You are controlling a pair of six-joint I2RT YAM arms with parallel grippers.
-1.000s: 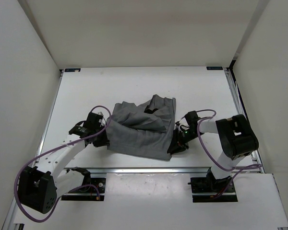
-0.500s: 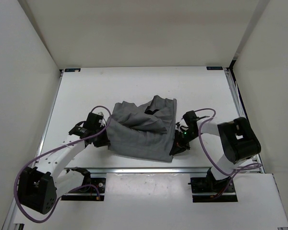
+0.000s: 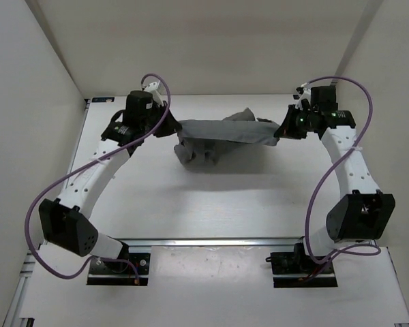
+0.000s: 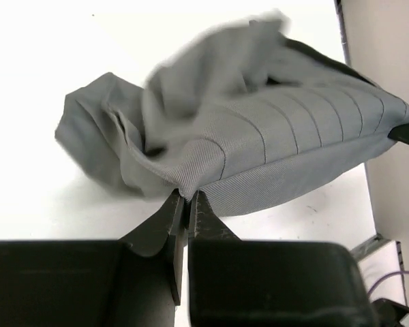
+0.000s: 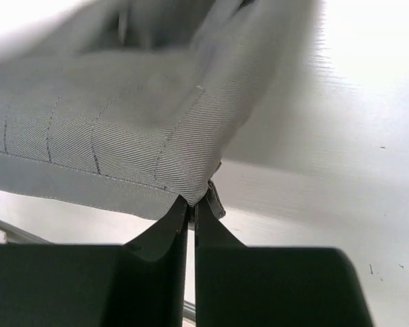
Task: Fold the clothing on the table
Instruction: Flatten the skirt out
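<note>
The gray clothing [image 3: 225,133] hangs stretched between both grippers over the far half of the white table [image 3: 191,204], and its left part sags in a bunch [image 3: 196,155]. My left gripper [image 3: 175,129] is shut on the left corner of the hemmed band. In the left wrist view its tips [image 4: 185,197] pinch the clothing [image 4: 273,136], which runs away to the right. My right gripper [image 3: 281,132] is shut on the band's right corner. In the right wrist view its tips [image 5: 192,201] clamp the clothing [image 5: 123,122], with a small flap beside the right finger.
White walls close in the table on the left, back and right. A metal rail [image 3: 211,242] runs along the near edge and another rail [image 3: 332,133] along the right side. The arm bases [image 3: 119,267] [image 3: 301,264] sit in front of the near rail.
The clothing lay near the front middle of the table. The right gripper has shut on it, and both arms have swung up and back, lifting it and stretching it wide.
</note>
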